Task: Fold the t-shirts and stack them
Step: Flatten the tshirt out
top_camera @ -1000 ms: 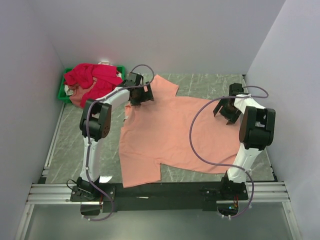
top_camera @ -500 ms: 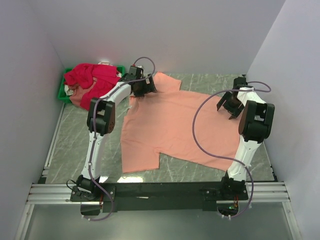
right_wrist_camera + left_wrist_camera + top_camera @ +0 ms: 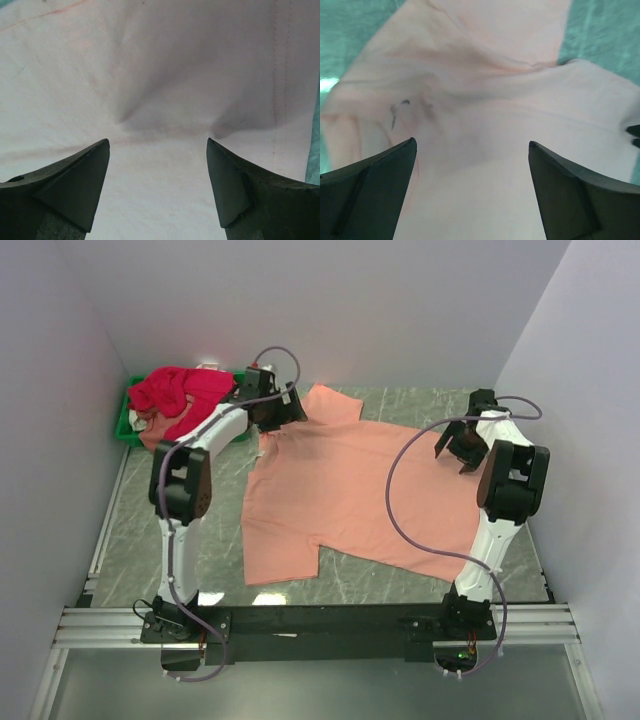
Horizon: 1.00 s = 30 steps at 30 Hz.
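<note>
A salmon-peach t-shirt [image 3: 350,490] lies spread flat across the middle of the green marbled table [image 3: 150,540], one sleeve pointing to the back. Crimson-pink t-shirts [image 3: 180,395] are heaped at the back left. My left gripper [image 3: 288,412] hovers over the salmon shirt's collar end. In the left wrist view it [image 3: 472,145] is open, with only cloth [image 3: 485,100] below the jaws. My right gripper [image 3: 458,450] hangs over the shirt's right edge. In the right wrist view it [image 3: 157,142] is open above a small pucker in the cloth [image 3: 170,120].
A small green bin [image 3: 125,425] holds the crimson heap in the back left corner. Pale walls close in the table at the left, back and right. The arms' mounting rail [image 3: 320,620] runs along the near edge.
Both grippers moved toward the back of the table and the salmon shirt went with them, ending flatter. The left arm has since swung a little further left and back.
</note>
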Each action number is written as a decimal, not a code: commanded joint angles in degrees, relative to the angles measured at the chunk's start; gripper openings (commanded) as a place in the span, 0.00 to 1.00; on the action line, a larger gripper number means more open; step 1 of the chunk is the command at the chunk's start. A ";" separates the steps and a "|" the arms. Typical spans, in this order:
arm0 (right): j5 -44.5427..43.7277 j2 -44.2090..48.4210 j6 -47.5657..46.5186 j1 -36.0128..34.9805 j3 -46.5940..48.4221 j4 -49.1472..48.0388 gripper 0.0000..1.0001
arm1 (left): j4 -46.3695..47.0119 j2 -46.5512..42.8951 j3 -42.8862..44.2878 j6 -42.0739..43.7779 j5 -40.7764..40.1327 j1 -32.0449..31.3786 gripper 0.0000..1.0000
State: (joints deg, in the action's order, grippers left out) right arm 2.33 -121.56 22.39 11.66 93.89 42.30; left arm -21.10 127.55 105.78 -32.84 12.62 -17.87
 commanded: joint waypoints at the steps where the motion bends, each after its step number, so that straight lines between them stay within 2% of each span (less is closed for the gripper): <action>1: 0.57 5.89 -1.65 -1.11 2.01 1.38 0.84 | 0.55 -12.47 -4.16 -2.40 -4.79 1.25 0.99; 9: 2.06 10.46 -0.86 -6.82 -5.02 -0.55 0.84 | 3.00 -25.66 -25.32 -5.30 -7.09 4.85 0.97; 15: 6.37 12.22 0.63 -7.79 -11.79 -3.72 0.84 | 5.18 -31.91 -34.83 -6.53 -6.39 8.45 0.93; 21: 5.93 11.25 0.11 -7.79 -14.17 -4.07 0.84 | 8.44 -33.86 -40.99 -5.49 -1.04 12.24 0.90; 28: 5.76 11.78 0.20 -7.79 -13.47 -3.81 0.84 | 12.75 -32.10 -44.95 -5.04 5.21 12.95 0.86; 30: 5.58 11.69 0.20 -7.79 -13.20 -3.55 0.84 | 12.93 -30.79 -45.04 -4.95 5.57 12.95 0.82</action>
State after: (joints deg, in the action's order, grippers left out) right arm 8.03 -111.85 22.65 3.64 79.55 39.42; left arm -11.92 96.51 61.21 -38.39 14.37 -4.82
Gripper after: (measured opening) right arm 0.836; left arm 0.837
